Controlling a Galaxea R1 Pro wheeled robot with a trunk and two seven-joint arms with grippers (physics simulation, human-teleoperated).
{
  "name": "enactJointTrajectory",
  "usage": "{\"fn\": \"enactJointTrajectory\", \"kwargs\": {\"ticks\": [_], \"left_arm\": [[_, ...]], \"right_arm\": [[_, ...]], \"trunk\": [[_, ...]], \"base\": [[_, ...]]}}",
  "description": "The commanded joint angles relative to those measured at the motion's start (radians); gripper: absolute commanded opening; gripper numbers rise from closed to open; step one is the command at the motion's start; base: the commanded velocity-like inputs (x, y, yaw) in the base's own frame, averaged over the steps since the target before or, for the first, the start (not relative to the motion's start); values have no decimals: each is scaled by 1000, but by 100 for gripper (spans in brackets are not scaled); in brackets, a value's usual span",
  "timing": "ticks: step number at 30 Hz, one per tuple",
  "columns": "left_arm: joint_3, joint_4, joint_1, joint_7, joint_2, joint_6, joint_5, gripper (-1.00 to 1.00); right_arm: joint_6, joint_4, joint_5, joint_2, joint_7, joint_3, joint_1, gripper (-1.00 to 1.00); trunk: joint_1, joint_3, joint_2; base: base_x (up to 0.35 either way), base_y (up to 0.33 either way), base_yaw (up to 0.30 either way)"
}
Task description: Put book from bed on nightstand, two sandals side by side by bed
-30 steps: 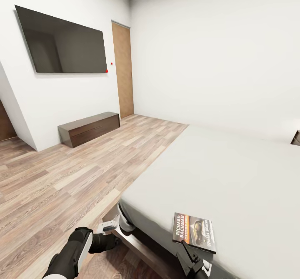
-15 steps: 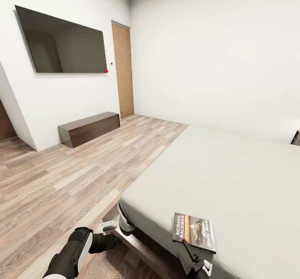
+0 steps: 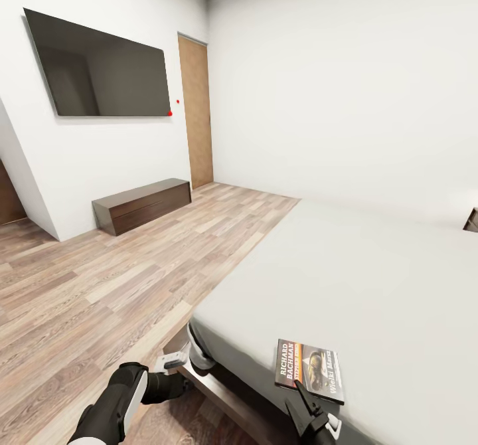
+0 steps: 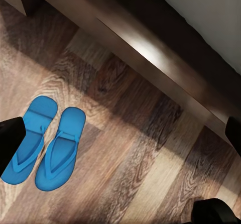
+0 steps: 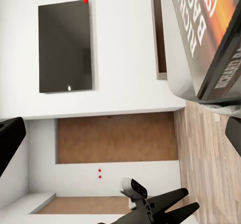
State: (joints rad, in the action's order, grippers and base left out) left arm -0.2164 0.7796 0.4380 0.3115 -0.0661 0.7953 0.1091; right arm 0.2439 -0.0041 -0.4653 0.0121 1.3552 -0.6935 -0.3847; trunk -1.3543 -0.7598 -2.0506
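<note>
The book (image 3: 309, 370) lies flat on the pale grey mattress of the bed (image 3: 372, 279), near its front corner, dark cover up with white lettering. My right gripper (image 3: 300, 397) is open just below the book's near edge, and the book's (image 5: 211, 33) corner sits just ahead of its spread fingers. The two blue sandals (image 4: 27, 138) (image 4: 61, 147) lie side by side on the wood floor beside the dark bed frame (image 4: 150, 53). My left gripper (image 3: 174, 364) hangs open above the floor by the bed's corner, empty.
A long dark TV bench (image 3: 141, 204) stands under the wall-mounted black TV (image 3: 99, 70), with a wooden door (image 3: 196, 113) beyond. Open plank floor (image 3: 99, 285) stretches left of the bed. A dark wooden piece (image 3: 472, 220) peeks in at the right edge.
My right gripper has crept slightly up and to the right, closer to the book's near edge. The left arm, book and sandals have not moved.
</note>
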Motion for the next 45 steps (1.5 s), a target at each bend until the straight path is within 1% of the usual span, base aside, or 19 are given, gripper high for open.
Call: {"fn": "enactJointTrajectory", "kwargs": {"ticks": [1,10,12,16,21,36,44,45], "left_arm": [[-6,1,1,9,-1,4,11,100],[-6,1,1,9,-1,4,11,100],[-5,1,1,9,-1,4,11,100],[-5,1,1,9,-1,4,11,100],[-5,1,1,9,-1,4,11,100],[-5,1,1,9,-1,4,11,100],[-5,1,1,9,-1,4,11,100],[-5,1,1,9,-1,4,11,100]], "right_arm": [[11,0,-11,0,2,7,0,100],[10,-2,-16,0,2,6,0,100],[10,-2,-27,0,2,6,0,100],[9,-3,-62,0,2,6,0,100],[9,-4,-79,0,2,6,0,100],[9,-4,-82,0,2,6,0,100],[9,-4,-82,0,2,6,0,100],[9,-4,-82,0,2,6,0,100]], "trunk": [[0,-1,0],[0,-1,0],[0,-1,0],[0,-1,0],[0,-1,0],[0,-1,0],[-31,-26,-56],[-31,-26,-56]], "base": [[0,0,0],[0,0,0],[0,0,0],[0,0,0],[0,0,0],[0,0,0],[0,0,0],[0,0,0]]}}
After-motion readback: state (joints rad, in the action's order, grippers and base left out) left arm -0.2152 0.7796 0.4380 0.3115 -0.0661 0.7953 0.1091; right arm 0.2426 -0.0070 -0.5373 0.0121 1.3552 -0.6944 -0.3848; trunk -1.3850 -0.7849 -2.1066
